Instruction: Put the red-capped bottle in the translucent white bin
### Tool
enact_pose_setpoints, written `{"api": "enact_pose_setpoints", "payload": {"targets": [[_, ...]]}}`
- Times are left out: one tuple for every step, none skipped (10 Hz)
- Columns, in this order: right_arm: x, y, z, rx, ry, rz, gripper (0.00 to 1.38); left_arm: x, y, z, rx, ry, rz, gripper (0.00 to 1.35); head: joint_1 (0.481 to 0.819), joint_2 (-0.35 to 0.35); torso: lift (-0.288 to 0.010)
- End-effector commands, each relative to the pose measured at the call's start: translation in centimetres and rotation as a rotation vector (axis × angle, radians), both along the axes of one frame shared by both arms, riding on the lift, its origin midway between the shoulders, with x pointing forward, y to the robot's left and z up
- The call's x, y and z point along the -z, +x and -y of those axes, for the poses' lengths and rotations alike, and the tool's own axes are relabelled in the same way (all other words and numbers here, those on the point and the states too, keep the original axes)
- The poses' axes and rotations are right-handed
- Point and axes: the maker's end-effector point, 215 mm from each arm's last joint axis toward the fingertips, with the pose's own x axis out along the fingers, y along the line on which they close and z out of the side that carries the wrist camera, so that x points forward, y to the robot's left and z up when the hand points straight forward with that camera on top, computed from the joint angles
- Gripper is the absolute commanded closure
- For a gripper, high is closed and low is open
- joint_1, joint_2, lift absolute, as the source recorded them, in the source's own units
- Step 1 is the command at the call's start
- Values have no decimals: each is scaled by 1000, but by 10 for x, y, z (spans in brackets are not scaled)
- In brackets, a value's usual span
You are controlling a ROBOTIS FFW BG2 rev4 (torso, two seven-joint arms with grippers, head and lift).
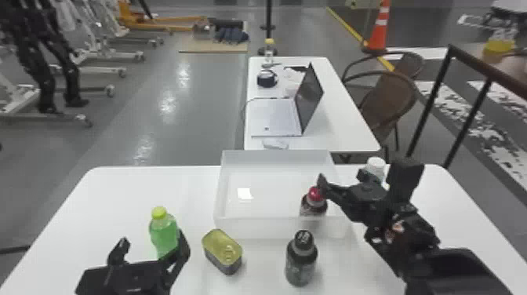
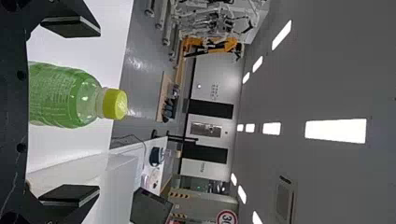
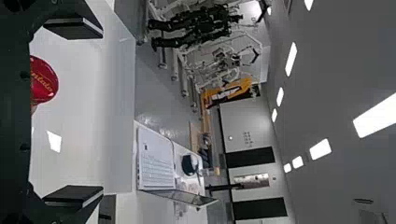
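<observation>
Far left of the surface [image 1: 113, 196]: left hand [image 1: 153, 241] sat spread wide around the green bottle [image 1: 163, 234], no grip on it. Tin [image 1: 222, 251] next, then the bin [image 1: 255, 228] at centre, black bottle [image 1: 301, 262] outside its near wall. Red-capped bottle [image 1: 313, 207] stood upright inside the bin, near right corner. Right hand [image 3: 102, 112] was close by it, fingers well apart, holding nothing.

Handling, my guess: bottle looked filled, so some weight, likely low down. Walls probably thin plastic, would give a bit; label maybe slick. Best hold was mid-body, flat pads both sides, moderate squeeze. Cap looked like a poor hold: small, round, slippery. Placement looked done; only a clean back-off needed, no cap nudge.
</observation>
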Motion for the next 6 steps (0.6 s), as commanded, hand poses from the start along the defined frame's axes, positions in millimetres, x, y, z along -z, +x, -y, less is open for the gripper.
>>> {"api": "enact_pose_setpoints", "payload": {"targets": [[-23, -33, 19, 44, 6, 51, 121, -1, 0, 0, -3, -2, 2, 117, 549, 0, -100], [-19, -52, 30, 71, 10, 50, 121, -1, 0, 0, -3, -2, 4, 117, 549, 0, -100], [5, -74, 37, 94, 22, 22, 122, -2, -1, 1, -2, 2, 5, 117, 549, 0, -100], [15, -89, 42, 126, 45, 25, 122, -3, -1, 0, -4, 2, 9, 117, 549, 0, -100], [26, -104, 52, 159, 47, 19, 124, -3, -2, 1, -2, 6, 9, 117, 549, 0, -100], [34, -117, 61, 181, 43, 22, 125, -4, -2, 1, -1, 9, 12, 117, 549, 0, -100]]}}
